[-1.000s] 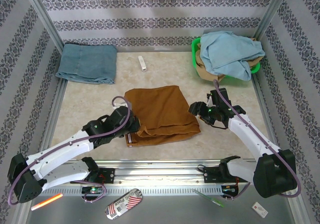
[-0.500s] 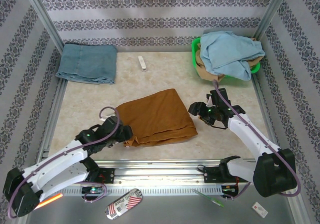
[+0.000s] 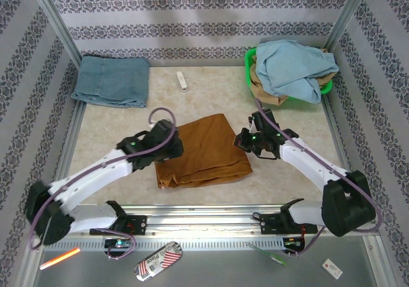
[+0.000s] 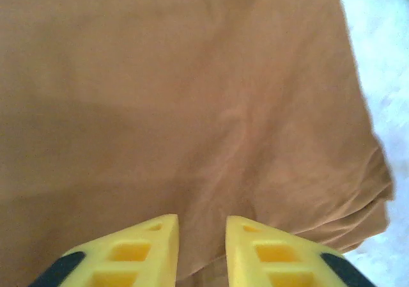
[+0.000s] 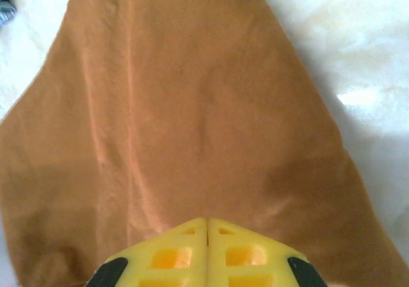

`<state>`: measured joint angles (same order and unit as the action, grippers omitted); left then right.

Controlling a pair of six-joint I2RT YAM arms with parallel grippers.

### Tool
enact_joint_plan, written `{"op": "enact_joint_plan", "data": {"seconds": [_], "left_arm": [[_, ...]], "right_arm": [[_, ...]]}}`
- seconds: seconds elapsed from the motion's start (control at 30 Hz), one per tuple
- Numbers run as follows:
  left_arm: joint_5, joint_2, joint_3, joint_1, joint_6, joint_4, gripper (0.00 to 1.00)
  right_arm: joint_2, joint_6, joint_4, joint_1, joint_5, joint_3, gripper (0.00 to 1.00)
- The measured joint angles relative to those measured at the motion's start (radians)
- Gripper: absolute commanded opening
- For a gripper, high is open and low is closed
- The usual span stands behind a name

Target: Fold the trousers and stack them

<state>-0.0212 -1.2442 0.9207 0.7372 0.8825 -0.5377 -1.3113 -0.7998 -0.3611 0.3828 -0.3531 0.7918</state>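
Note:
The rust-brown trousers [image 3: 208, 147] lie folded into a rough rectangle in the middle of the table. My left gripper [image 3: 174, 147] is at their left edge. In the left wrist view its yellow fingers [image 4: 144, 248] stand a narrow gap apart, over the cloth. A ridge of the trousers [image 4: 192, 95] runs up from that gap [image 4: 202, 220]. My right gripper [image 3: 243, 140] sits at the trousers' right edge. Seen from the right wrist, it [image 5: 208, 221] is shut with its tips pressed together just above the trousers [image 5: 192, 108], and no cloth shows between them.
A folded denim-blue cloth [image 3: 110, 81] lies at the back left. A green basket [image 3: 250, 62] at the back right holds a light blue cloth [image 3: 294, 66]. A small white object [image 3: 182, 81] lies behind the trousers. Patterned walls close in the table.
My left arm let go of the near left corner, swung up to the trousers' left edge and widened its jaws. My right gripper moved left onto the right edge and shut.

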Motion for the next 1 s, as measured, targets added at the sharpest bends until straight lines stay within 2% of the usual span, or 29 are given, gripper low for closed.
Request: {"op": "enact_joint_plan", "data": {"seconds": [0.07,0.17,0.4,0.63,0.77,0.87,1.0], "left_arm": [[0.029,-0.026,-0.06,0.008,0.015,0.081,0.17],[0.048,0.019,-0.204,0.008,0.046,0.16,0.17],[0.047,0.281,-0.52,0.008,0.114,0.233,0.32],[0.043,0.532,-0.695,0.005,0.171,0.273,0.36],[0.043,0.566,-0.719,0.0,0.18,0.271,0.41],[0.04,0.564,-0.674,-0.006,0.161,0.202,0.55],[0.011,0.536,-0.535,-0.02,0.105,0.045,0.71]], "right_arm": [[-0.033,-0.006,0.03,0.0,0.007,-0.014,0.0],[-0.091,-0.014,0.073,-0.001,0.019,-0.054,0.0],[-0.165,-0.041,0.161,-0.037,-0.007,-0.131,0.0],[-0.165,-0.042,0.171,-0.072,-0.016,-0.138,0.0],[-0.163,-0.042,0.164,-0.087,-0.027,-0.139,0.0],[-0.136,-0.034,0.13,-0.1,-0.026,-0.137,0.0],[-0.069,-0.011,0.036,-0.113,-0.011,-0.102,0.0]]}}
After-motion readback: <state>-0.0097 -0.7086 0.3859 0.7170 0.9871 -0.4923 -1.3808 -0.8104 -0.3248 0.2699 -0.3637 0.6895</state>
